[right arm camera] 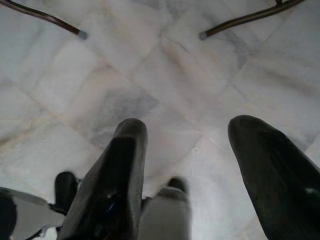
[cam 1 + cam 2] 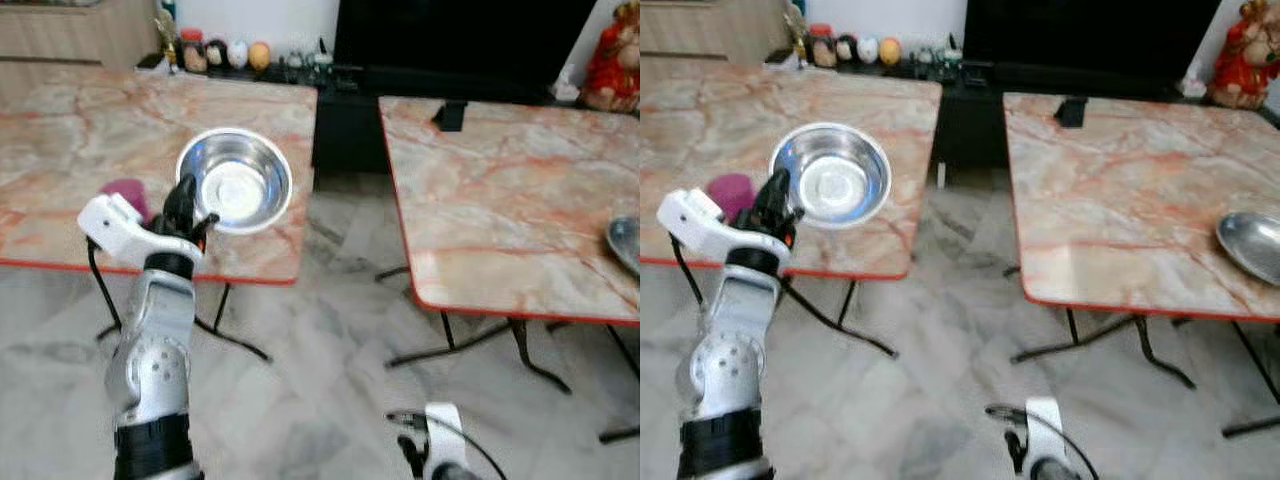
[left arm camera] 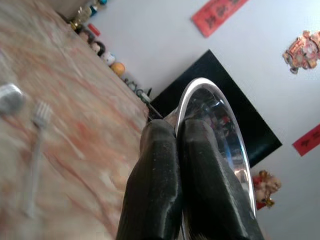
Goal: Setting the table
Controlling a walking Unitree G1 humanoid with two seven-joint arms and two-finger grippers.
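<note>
Right gripper (image 1: 187, 150): hung low over the pale marble floor (image 2: 330, 330), fingers spread wide apart with nothing between them.
Left gripper (image 2: 186, 208): raised at the near edge of the left table (image 2: 60, 130), its two black fingers (image 3: 165, 170) pressed together over the rim of the steel bowl (image 2: 236, 178).
Steel bowl: upright, its near rim pinched by the left gripper, over the right part of the left table close to the front edge; it hung well clear of the top.
Purple cup (image 2: 730, 192): stood on the left table just beside the left gripper.
Fork (image 3: 36, 150): lay flat on the left table, in the left wrist view, with a small silvery object (image 3: 10, 97) near its tines.
Right table (image 2: 1120, 190): stood apart from the left one across a gap of floor.
Steel plate (image 2: 1252, 245): sat on the right table.
Jars and figurines (image 2: 215, 52): lined up beyond the left table, against the wall.
</note>
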